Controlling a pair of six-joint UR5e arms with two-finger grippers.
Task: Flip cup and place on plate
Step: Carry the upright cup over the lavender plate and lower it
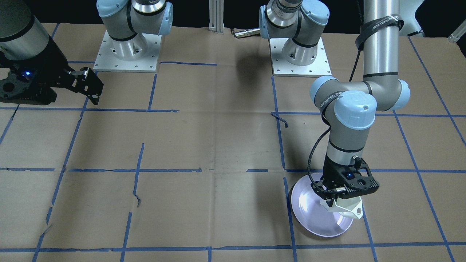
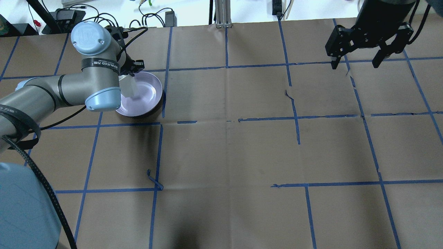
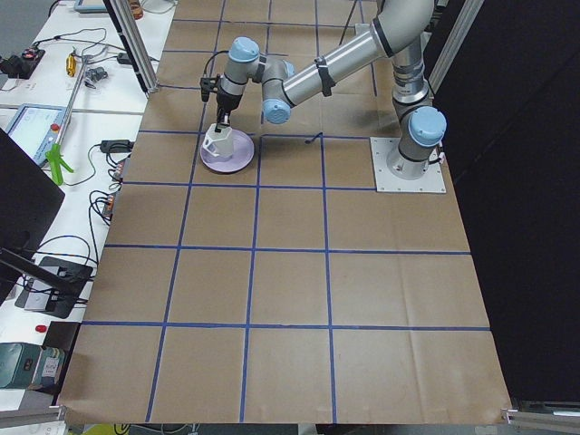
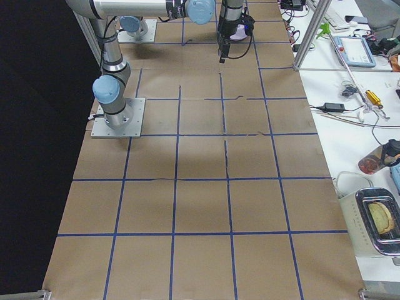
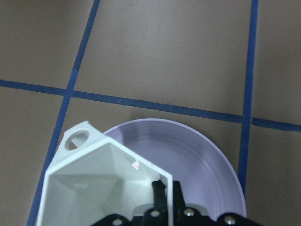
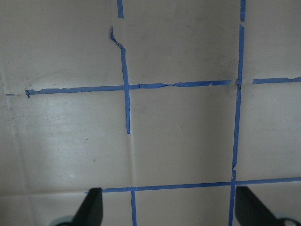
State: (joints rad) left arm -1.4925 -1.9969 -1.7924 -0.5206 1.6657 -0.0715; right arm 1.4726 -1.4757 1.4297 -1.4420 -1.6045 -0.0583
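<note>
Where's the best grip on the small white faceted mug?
Rim wall opposite the handle, from above. The small white faceted mug is mouth-up with flat walls, so one finger fits inside, one outside, as the left tool grips it now.

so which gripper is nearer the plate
Left. The left gripper is directly over the plate, shut on the cup; the right gripper hangs open far off on the other side.

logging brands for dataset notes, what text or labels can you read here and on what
"WANJEED RB", roughly: black strap on the left arm, at a wrist joint.
"UR", faint embossed logo: blue joint cap of that arm.
Blue print on the cup: too small to read.
Anything on the screen on the side bench: too small to read.
</note>
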